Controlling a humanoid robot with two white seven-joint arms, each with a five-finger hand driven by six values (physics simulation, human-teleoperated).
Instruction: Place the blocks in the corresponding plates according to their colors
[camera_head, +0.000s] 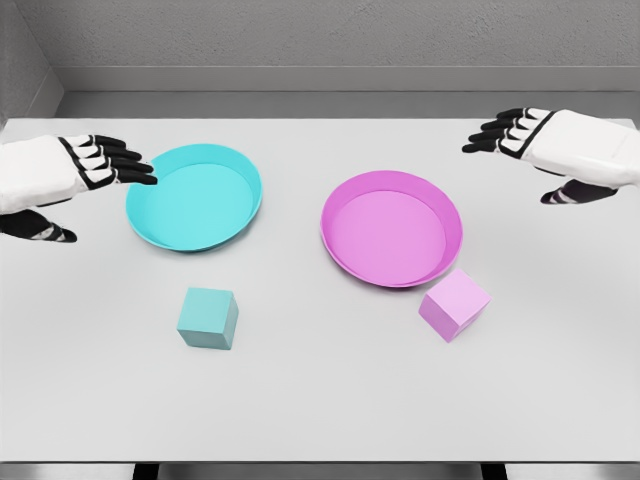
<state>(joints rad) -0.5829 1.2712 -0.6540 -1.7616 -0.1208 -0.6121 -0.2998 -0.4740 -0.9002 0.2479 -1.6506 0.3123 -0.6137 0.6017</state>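
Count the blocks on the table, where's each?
2. A teal cube block lies in front of the round teal plate; a pink cube block sits just off the round pink plate's near-right rim. None look hidden.

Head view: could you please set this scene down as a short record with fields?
surface: white table
cyan plate: left of middle, empty
pink plate: right of middle, empty
cyan block: on the table in front of the cyan plate, apart from it
pink block: on the table beside the pink plate's near right rim
left robot hand: open, holding nothing, fingertips at the cyan plate's left rim
right robot hand: open, holding nothing, beyond the pink plate
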